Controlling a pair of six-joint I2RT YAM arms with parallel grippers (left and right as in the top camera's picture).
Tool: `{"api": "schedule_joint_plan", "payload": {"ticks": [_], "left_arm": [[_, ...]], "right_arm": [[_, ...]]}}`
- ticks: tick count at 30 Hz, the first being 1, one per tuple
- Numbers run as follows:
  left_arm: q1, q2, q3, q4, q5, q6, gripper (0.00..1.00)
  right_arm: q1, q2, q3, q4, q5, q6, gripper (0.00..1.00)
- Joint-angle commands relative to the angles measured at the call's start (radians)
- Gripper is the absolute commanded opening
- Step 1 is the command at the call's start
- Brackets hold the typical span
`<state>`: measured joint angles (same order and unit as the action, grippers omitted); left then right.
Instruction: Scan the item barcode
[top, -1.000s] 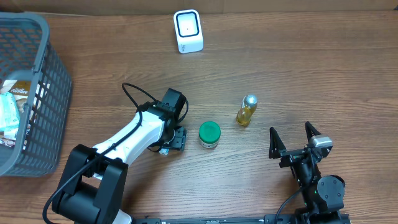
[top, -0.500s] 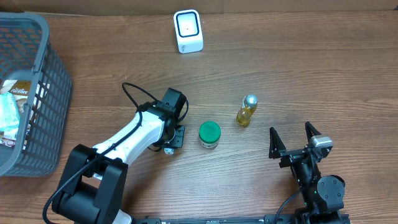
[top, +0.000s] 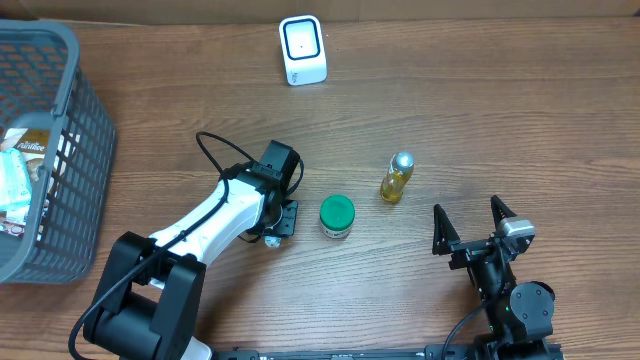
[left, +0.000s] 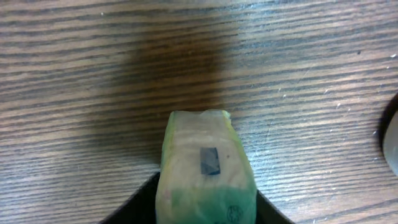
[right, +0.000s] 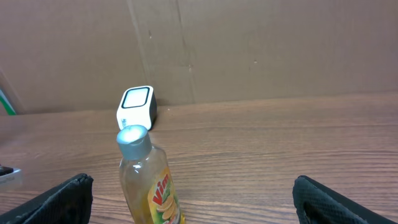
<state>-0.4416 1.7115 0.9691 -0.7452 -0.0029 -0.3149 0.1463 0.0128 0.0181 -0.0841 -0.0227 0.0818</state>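
Jaws of the left gripper (top: 283, 220) are closed on the pack (left: 208, 168), a soft green-and-white packet. The wrist view shows the dark fingers flanking its near end. The pack sits low over the desk (top: 500, 100); I cannot tell whether it rests there or is just clear.

- A small dark square shows on its upper face. Too blurred to call a barcode.
- Jar (top: 337, 216), green lid, stands just right of the gripper. Bottle (top: 397, 177) is further right.
- Scanner (top: 302, 50) is at the far edge, well apart from the pack.
- Basket (top: 90, 150) is far left.
- Right gripper (top: 466, 205) is parked near me, jaws wide apart, empty.

Risks as I judge them:
- The hold is on one end of a soft pack, so it may sag, twist or slip out on the lift.
- If the code is on a hidden face, I present the wrong side and get no read.
- A careless swing right could tip the jar.
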Motion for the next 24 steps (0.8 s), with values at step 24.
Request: {"api": "schedule_joint_plan", "payload": {"ticks": [24], "left_arm": [[-0.003, 0.006, -0.005, 0.051, -0.008, 0.005, 0.28]], "right_arm": [[0.002, -0.010, -0.010, 0.002, -0.005, 0.000, 1.00]]}}
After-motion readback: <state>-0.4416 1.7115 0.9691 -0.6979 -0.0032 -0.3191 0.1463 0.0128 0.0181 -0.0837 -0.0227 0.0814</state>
